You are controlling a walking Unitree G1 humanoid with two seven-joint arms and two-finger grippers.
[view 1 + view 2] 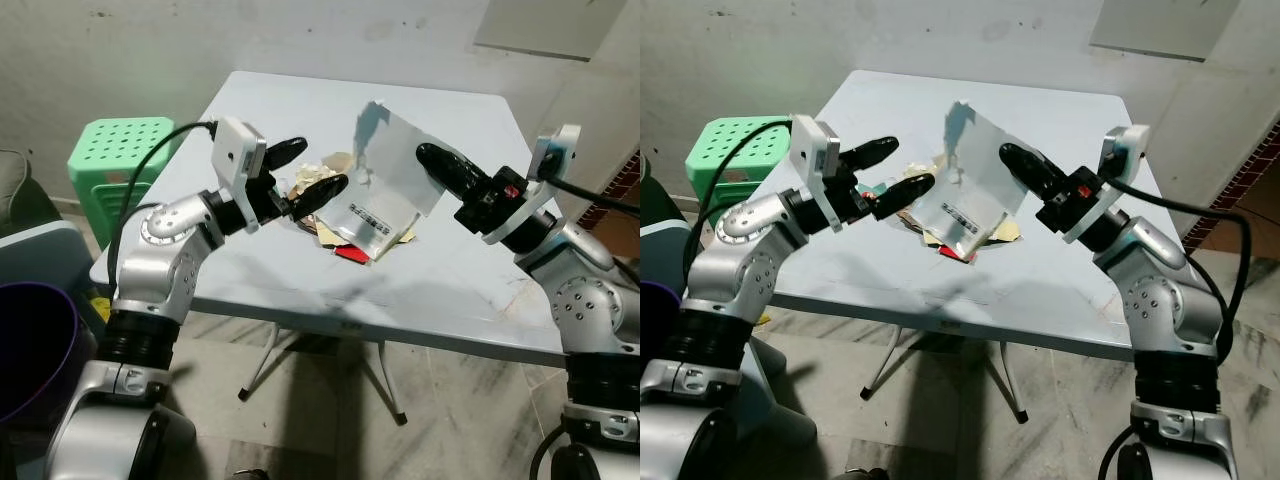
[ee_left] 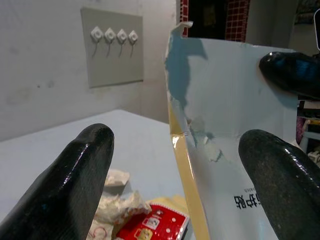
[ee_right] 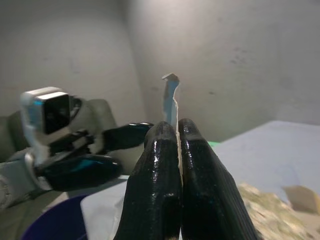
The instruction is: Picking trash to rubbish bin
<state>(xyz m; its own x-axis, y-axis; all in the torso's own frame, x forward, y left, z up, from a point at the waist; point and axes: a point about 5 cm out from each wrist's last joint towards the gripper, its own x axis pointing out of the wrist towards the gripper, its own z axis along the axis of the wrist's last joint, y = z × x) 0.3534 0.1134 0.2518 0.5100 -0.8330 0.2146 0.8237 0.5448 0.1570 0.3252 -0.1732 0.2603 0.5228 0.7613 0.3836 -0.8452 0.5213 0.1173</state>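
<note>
Grey counter [image 1: 450, 300] centre: right claw [image 1: 432, 160] pinches the silver pouch [image 1: 385, 185] upright, edge toward the spread left claw [image 1: 310, 172] at centre-left.

Table [image 1: 300, 290] is standing ahead, trash pile [image 1: 335, 215] lying on it at centre. Foil bag [image 1: 385, 185] is sitting over the pile's right side. Stool [image 1: 120, 150] left of table; what is probably a bin [image 1: 35, 345] standing nearer, lower left.

Silver arms, black-fingered hands
</note>
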